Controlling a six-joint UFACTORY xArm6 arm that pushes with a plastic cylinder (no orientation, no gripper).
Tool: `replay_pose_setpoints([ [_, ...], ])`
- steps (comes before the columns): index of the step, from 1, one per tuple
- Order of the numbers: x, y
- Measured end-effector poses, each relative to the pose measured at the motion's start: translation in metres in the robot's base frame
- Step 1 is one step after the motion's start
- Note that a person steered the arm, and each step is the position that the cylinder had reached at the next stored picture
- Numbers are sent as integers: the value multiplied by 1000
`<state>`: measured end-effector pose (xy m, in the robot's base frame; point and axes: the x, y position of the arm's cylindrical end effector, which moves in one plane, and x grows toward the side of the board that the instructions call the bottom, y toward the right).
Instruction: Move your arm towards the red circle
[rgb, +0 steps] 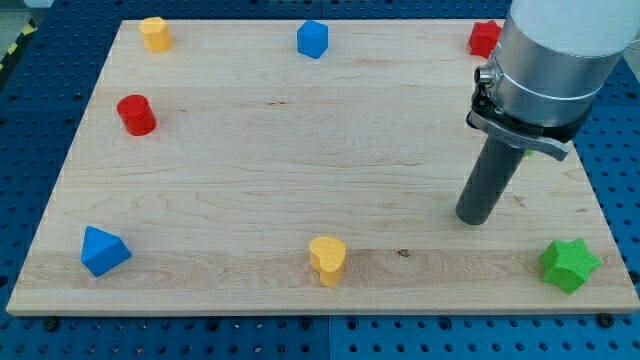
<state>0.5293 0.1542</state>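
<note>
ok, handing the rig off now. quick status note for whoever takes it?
No gripper; my tip rests on the board at the view's right, not touching any block.
The red circle sits near the view's left edge, upper part, far from the tip.
Nearest blocks to the tip: green star at lower right, a green block mostly hidden by the arm.
Done: no approach visible yet.
Left: slide the tip leftward and slightly up across the open middle to the red circle.
</note>
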Motion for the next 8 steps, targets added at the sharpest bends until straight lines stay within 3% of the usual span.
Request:
replay_pose_setpoints([
  [3, -20, -48],
  [5, -62, -129],
  [7, -62, -134],
  [8, -62, -177],
])
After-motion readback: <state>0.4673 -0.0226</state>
